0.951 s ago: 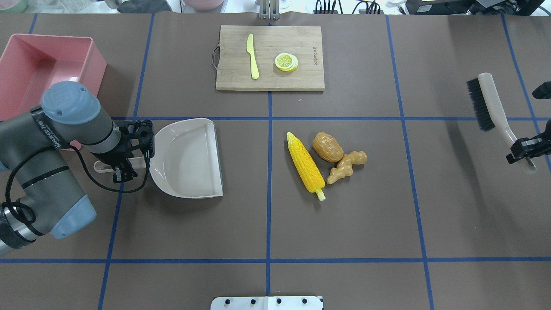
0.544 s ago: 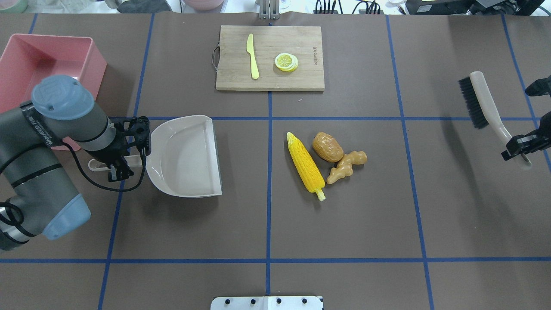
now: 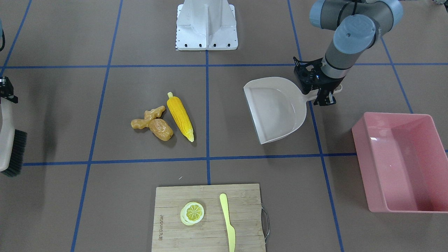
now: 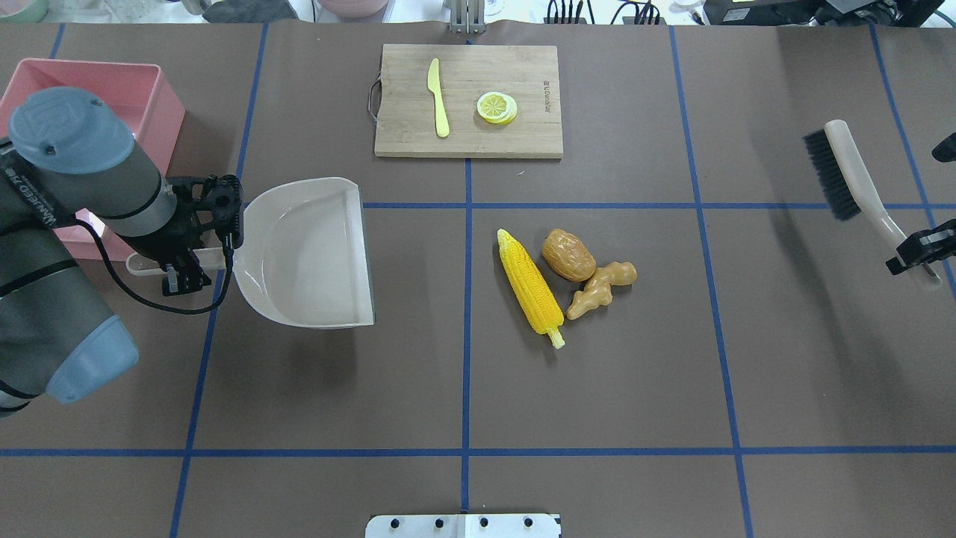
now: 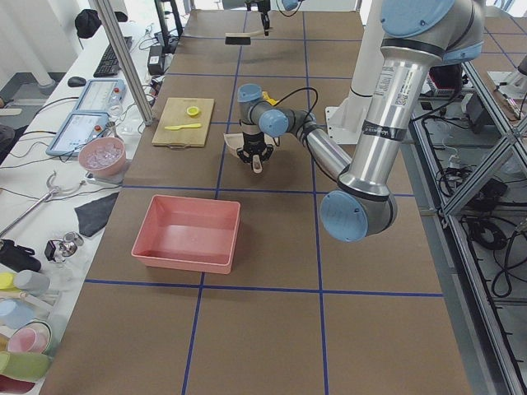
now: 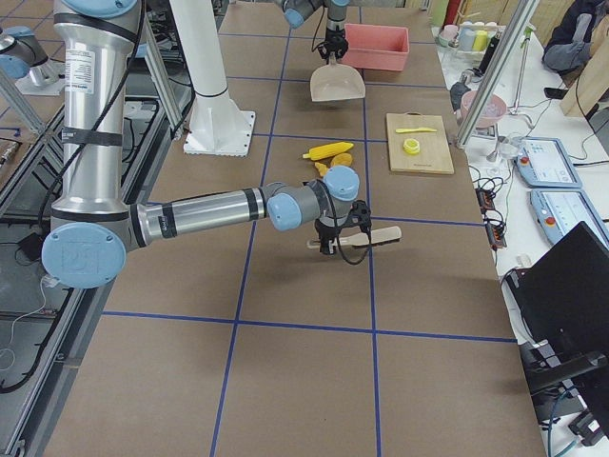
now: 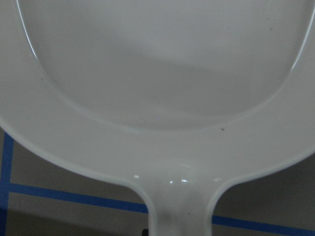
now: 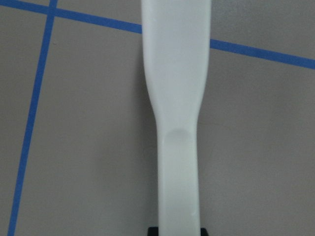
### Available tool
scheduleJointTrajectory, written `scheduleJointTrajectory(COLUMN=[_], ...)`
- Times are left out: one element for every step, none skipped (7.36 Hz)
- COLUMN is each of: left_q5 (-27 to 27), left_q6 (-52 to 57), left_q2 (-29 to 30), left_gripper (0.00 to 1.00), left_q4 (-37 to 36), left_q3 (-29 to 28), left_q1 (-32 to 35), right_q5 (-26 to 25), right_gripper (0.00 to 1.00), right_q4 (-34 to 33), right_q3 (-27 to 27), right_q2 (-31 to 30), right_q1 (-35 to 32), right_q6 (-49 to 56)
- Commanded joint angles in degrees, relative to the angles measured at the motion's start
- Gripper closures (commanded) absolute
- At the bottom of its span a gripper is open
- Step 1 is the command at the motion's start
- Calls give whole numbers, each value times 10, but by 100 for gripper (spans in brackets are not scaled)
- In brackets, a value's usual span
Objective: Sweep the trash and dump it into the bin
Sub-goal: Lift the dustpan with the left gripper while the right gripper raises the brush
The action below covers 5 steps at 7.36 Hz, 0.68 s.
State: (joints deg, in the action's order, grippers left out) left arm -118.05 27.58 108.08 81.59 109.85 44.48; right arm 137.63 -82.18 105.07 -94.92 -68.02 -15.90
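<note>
The left end effector (image 4: 190, 263) is closed on the handle of the dustpan (image 4: 306, 254), and the open edge of the dustpan faces the trash. The right end effector (image 4: 920, 255) is closed on the handle of the brush (image 4: 840, 170), at the robot's right side of the worktop (image 4: 642, 388); the bristles point toward the middle. The trash lies together near the centre, between dustpan and brush: the corn (image 4: 530, 288), the potato (image 4: 568, 255) just beside it, and the ginger (image 4: 602, 287) touching the potato. The bin (image 3: 395, 164) stands on the robot's left, well apart from the trash (the left arm hides part of it in the overhead view). A board (image 4: 468, 101) carries a knife (image 4: 438, 97) and a lemon slice (image 4: 497, 107).
</note>
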Motion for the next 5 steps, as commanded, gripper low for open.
scheduleJointTrajectory(left_q5=[7, 6, 7, 7, 19], left_q6=[4, 8, 9, 9, 9], left_q2=[61, 84, 139, 155, 164], left_gripper=[100, 100, 100, 100, 100], left_q4=[-64, -94, -134, -135, -131], left_q3=[-25, -24, -51, -68, -74], left_q1=[1, -1, -17, -41, -66], right_q5=[2, 6, 6, 8, 10], right_gripper=[100, 100, 100, 100, 100], right_q4=[-17, -17, -5, 2, -1], right_q3=[0, 2, 9, 11, 9], right_q2=[8, 6, -3, 0, 14], right_q1=[-1, -7, -11, -11, -10], right_q6=[-33, -40, -32, -31, -26])
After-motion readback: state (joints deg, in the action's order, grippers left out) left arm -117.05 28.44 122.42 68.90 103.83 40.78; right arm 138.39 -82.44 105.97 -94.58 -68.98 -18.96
